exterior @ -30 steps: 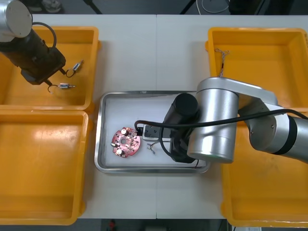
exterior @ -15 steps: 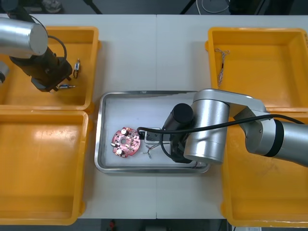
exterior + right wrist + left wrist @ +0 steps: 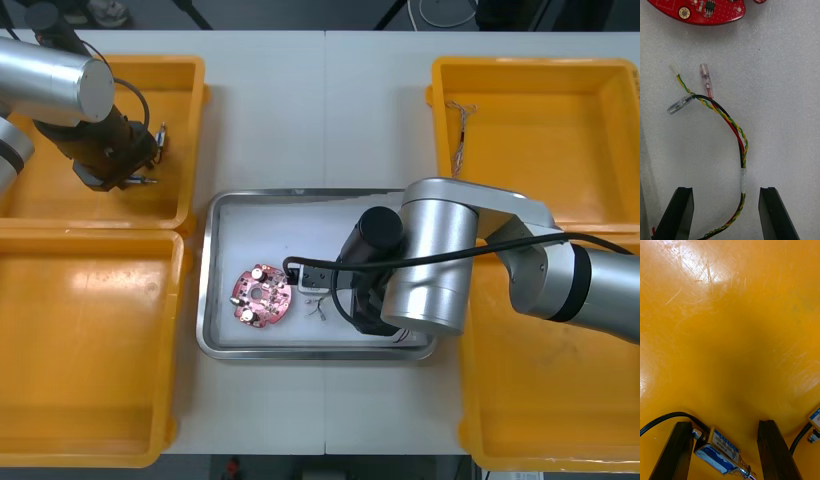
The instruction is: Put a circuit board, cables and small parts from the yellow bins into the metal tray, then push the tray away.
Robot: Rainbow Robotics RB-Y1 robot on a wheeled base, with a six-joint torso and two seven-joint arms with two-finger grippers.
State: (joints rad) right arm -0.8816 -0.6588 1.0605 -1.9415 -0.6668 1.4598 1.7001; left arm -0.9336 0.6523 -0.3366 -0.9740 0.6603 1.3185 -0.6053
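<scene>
Lettering on the blue and white label of a small metal part [image 3: 720, 453] is too fine to read. Light table [image 3: 320, 110] carries yellow bins [image 3: 90, 340] at both side edges and a metal tray [image 3: 215, 300], white inside, between them. Dark floor shows beyond the table's far edge.

My left pincer [image 3: 725, 425] is down in the far left bin [image 3: 190, 120], near the wall that faces the tray. Its fingers stand wide apart, with the labelled part lying on the bin floor between them, one end just beside a finger. A second small metal part [image 3: 814, 425] lies just outside the other finger.

My right pincer [image 3: 726, 191] hangs over the tray's middle, fingers wide and holding nothing. A red and yellow cable [image 3: 733, 127] lies on the tray floor and runs out between them toward the round red circuit board [image 3: 703, 11]. The board rests toward the tray's near left corner, apart from the cable's ends.
</scene>
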